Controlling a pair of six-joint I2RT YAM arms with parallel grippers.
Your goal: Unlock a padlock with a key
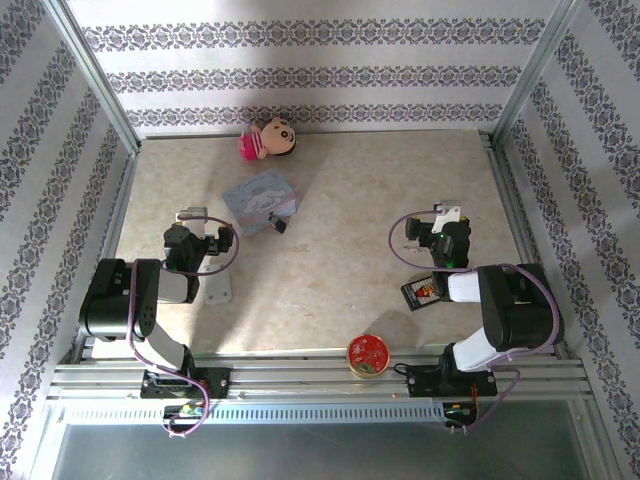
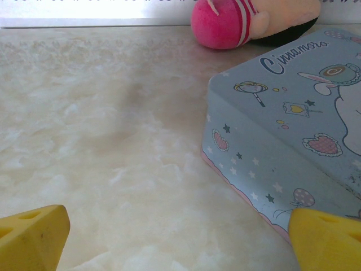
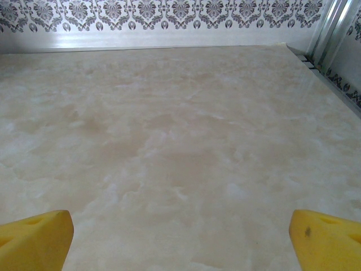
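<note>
Approach is the step in hand, since neither gripper has yet reached a task item. The left gripper [image 2: 179, 228] is released, its yellow fingers spread wide with nothing between them, and it faces the pale blue printed rectangular box [image 1: 258, 196]. The right gripper [image 3: 180, 228] is likewise released and empty, above bare beige marbled worktop [image 1: 340, 250] on the right side. The small blackish block-shaped padlock [image 1: 278, 225] lies near the middle of the box's near long edge, its shackle end overlapping the box in the top view; whether it touches the box cannot be told. The padlock sits nearer the left gripper and well apart from the right gripper. A key cannot be made out at this image scale. A flat black card with red-yellow print [image 1: 422, 291] lies beside the right arm and is not the target. The next move probably calls for locating the key, then bringing one gripper down over the padlock to steady its body.
</note>
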